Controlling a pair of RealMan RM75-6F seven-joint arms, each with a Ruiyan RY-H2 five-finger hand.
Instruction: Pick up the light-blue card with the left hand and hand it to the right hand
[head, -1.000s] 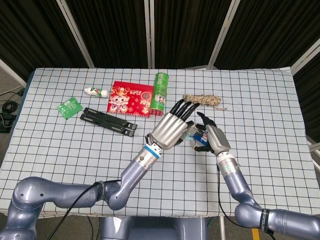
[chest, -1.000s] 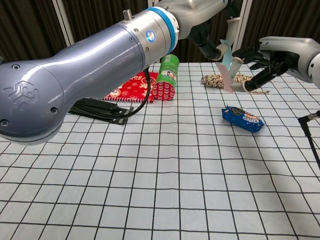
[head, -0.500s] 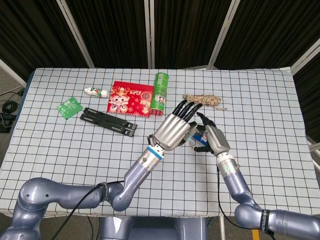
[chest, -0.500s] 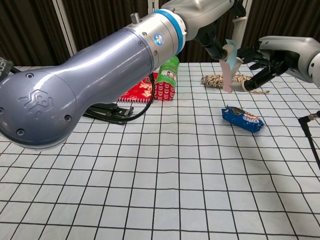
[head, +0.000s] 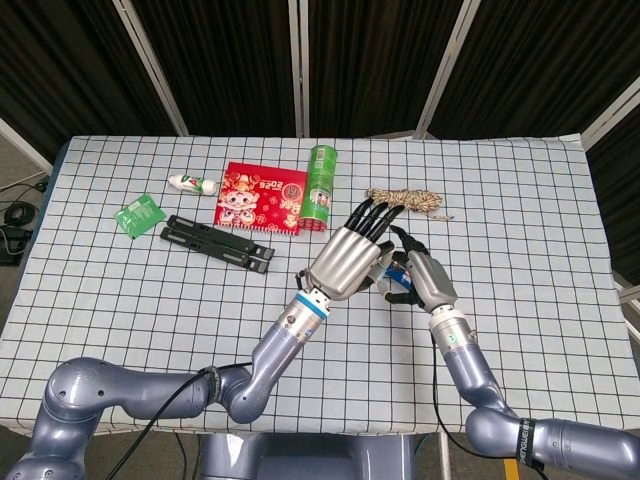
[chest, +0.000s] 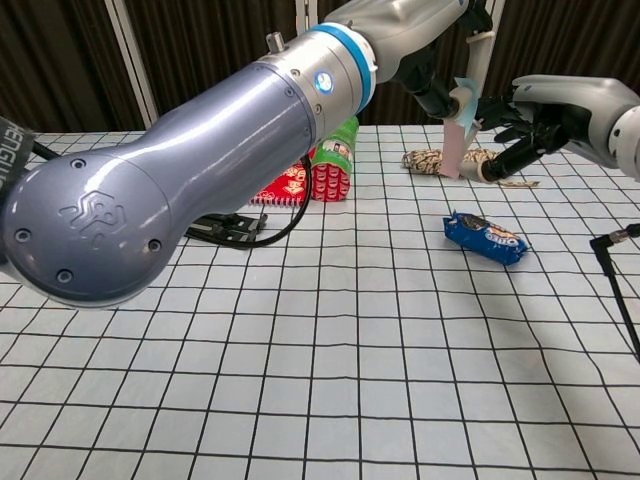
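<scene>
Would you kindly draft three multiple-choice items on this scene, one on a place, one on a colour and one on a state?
1. Where does the blue snack packet lie?
A. on the red booklet
B. on the checked cloth below the raised hands
C. inside the green can

2. What colour is the can beside the red booklet?
A. green
B. yellow
C. black

3. What is the state of the light-blue card?
A. flat on the table
B. under the rope
C. held in the air by the left hand

Answers: 1 B, the chest view shows it on the cloth in front of the rope; 2 A, its body is green in both views; 3 C, it hangs from the left hand's fingers beside the right hand.
</scene>
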